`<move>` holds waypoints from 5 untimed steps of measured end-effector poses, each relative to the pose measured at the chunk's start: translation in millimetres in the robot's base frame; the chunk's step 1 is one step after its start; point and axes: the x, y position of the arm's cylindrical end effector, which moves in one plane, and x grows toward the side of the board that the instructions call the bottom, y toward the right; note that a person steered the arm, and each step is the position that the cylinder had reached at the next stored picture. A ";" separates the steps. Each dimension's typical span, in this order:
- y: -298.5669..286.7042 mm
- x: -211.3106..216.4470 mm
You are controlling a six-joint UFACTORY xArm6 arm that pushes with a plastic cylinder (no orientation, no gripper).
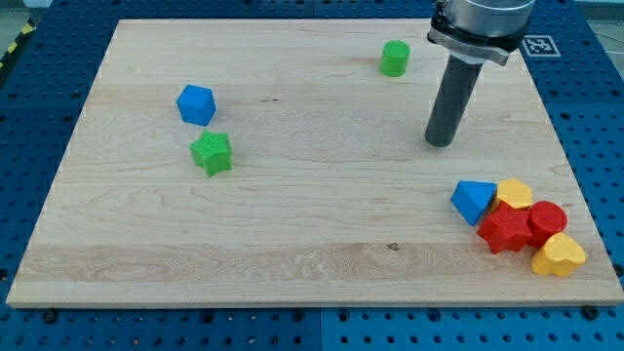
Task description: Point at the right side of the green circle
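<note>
Resting tip (441, 143) on surface (312, 244), right of and below green circle (395, 58) at top, apart. No gripper, nothing held. No readable writing. Two blue, two green, two red, two yellow blocks.

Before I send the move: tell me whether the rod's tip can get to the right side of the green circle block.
Probably yes. My tip sits to the view's lower right of the green circle block, with only bare wooden board between them; every other block lies well off that path.
</note>
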 end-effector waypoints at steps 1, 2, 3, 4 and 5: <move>0.0 0.0; -5.6 0.0; -32.7 0.0; -66.6 -1.8; -56.9 -30.0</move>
